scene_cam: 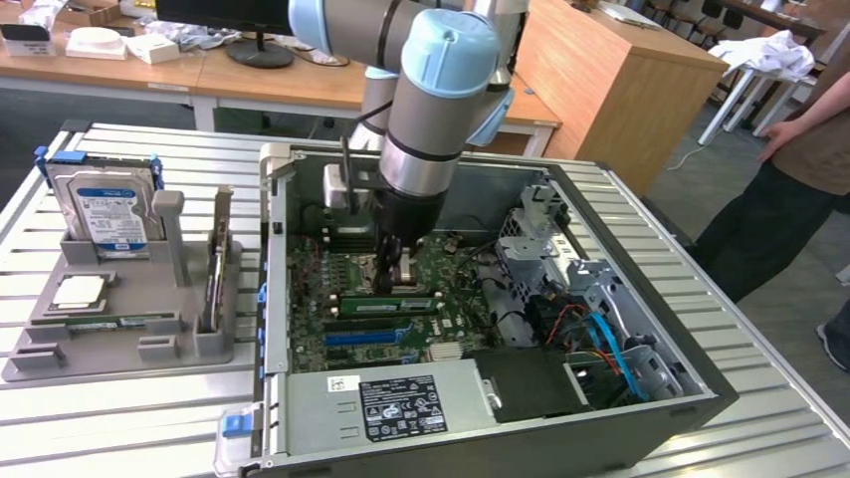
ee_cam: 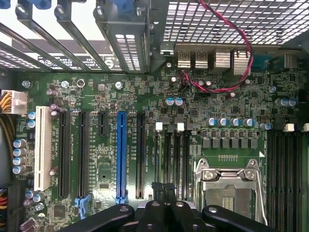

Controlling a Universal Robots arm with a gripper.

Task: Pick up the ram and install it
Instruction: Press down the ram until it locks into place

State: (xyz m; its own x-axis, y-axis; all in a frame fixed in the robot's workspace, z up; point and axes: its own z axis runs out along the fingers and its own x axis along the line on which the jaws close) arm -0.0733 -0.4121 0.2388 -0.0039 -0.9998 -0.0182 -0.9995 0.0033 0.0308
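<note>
While reaching down from the upper centre of the exterior view into an open computer case [scene_cam: 638, 423], ends in a black gripper [scene_cam: 398, 279] low over the green motherboard [scene_cam: 332, 344]. Pincer tips pressed together, nothing visibly pinched between them. Just below the tips in that frame, touching or nearly so: the ram [scene_cam: 385, 302], a long green stick lying seated in a slot at the middle of the board.

At the exterior view's left, on the slatted metal table [scene_cam: 743, 438]: a grey holder [scene_cam: 119, 349] with a blue-and-white hard drive [scene_cam: 109, 214] standing in it and a second thin stick [scene_cam: 215, 264] upright on edge. At the far right edge, a person [scene_cam: 783, 199] standing.

From the wrist camera: same gripper [ee_cam: 163, 189], dark fingers [ee_cam: 157, 188] shut tight over black memory slots [ee_cam: 171, 159], between a blue expansion slot [ee_cam: 120, 154] and the silver processor socket [ee_cam: 231, 188]. Motherboard [ee_cam: 96, 96] close beneath.
</note>
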